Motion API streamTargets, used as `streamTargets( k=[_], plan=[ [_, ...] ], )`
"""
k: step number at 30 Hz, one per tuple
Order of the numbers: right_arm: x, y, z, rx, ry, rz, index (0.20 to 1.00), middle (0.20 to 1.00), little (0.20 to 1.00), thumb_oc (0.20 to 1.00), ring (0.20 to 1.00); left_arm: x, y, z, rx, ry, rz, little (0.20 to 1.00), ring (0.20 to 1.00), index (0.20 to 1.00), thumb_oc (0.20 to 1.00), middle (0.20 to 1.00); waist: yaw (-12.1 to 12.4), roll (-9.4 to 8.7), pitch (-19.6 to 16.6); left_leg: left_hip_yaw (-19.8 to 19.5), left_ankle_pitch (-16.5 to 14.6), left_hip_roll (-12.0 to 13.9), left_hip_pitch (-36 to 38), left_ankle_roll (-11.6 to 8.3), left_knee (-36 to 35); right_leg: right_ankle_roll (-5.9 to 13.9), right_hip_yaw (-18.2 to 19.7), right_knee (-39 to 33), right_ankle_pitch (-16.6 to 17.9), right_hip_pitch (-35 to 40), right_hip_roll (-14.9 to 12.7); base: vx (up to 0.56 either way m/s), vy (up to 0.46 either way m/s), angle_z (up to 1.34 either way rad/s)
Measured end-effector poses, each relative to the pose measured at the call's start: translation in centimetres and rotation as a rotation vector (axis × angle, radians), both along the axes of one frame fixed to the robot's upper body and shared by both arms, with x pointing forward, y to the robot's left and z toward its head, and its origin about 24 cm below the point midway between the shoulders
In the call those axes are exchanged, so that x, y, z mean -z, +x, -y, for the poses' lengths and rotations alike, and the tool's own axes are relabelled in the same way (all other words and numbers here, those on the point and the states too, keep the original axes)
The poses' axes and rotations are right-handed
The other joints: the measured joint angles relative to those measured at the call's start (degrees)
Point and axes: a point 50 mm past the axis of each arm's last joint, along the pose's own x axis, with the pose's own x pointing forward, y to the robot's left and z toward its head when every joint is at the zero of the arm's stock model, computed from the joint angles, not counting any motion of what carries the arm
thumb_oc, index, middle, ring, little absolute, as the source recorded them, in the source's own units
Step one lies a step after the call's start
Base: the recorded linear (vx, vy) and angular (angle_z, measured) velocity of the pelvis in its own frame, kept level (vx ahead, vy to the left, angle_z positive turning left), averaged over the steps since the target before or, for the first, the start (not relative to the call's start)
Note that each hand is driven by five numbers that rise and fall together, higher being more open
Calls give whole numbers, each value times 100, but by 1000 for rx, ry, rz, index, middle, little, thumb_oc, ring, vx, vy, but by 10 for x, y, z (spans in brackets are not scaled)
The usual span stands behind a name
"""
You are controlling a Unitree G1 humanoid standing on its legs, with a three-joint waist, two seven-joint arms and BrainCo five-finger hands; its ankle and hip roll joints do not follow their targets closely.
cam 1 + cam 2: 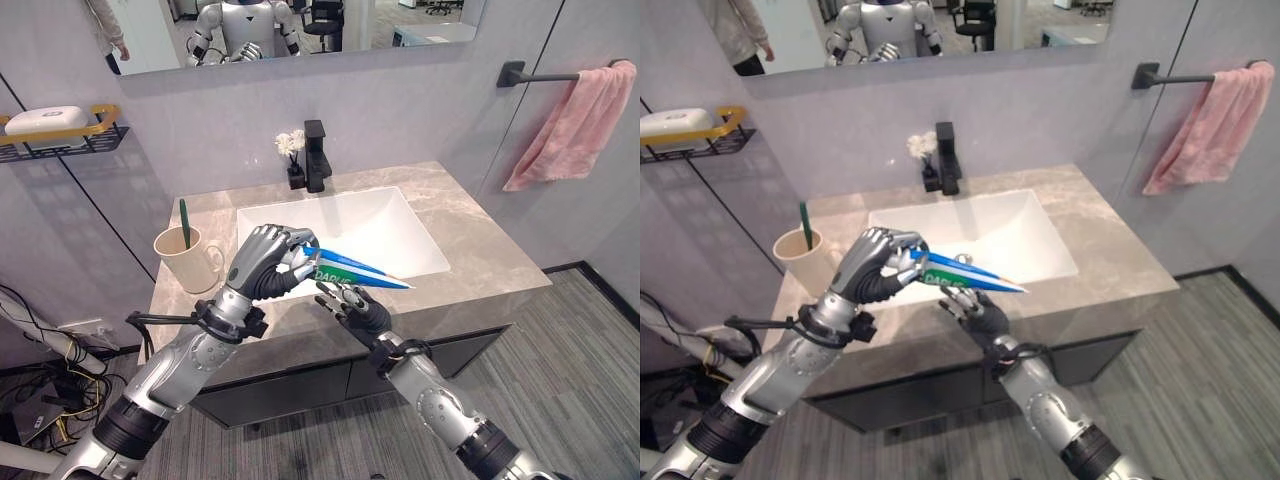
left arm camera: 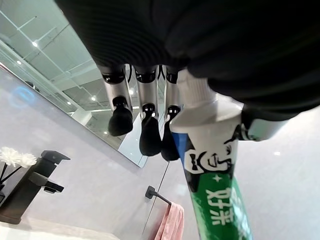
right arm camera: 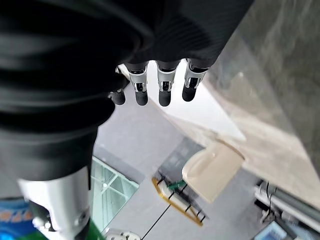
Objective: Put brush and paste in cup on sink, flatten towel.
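From the left eye view we are seeing our left hand curling round the cap end of the toothpaste — a blue, green and white tube pointing flat out over the sink. Our right hand is hovering just below the tube, fingers spread and holding nothing. On the counter beside the sink, the cream cup is standing with a green toothbrush in it. A pink towel is hanging bunched on the wall bar.

From the left wrist view, the tube is running out from under our curled fingers.

From the right wrist view, our fingers are hanging straight — the cup beyond them.
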Motion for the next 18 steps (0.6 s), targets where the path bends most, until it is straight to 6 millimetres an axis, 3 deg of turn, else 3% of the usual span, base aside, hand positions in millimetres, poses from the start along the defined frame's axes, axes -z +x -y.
streamTargets(
  k=[18],
  plan=[
    [-9, -1, 11, -31, 18, 62, 1000, 1000, 1000, 1000, 1000, 0, 0, 0, 3, 2, 0, 200, 200, 200, 200, 200, 3, 6, 3, 20, -3, 8, 4, 0, -1, -8, 17, 0, -7, -7, 5, 0, 0, 0]
  ],
)
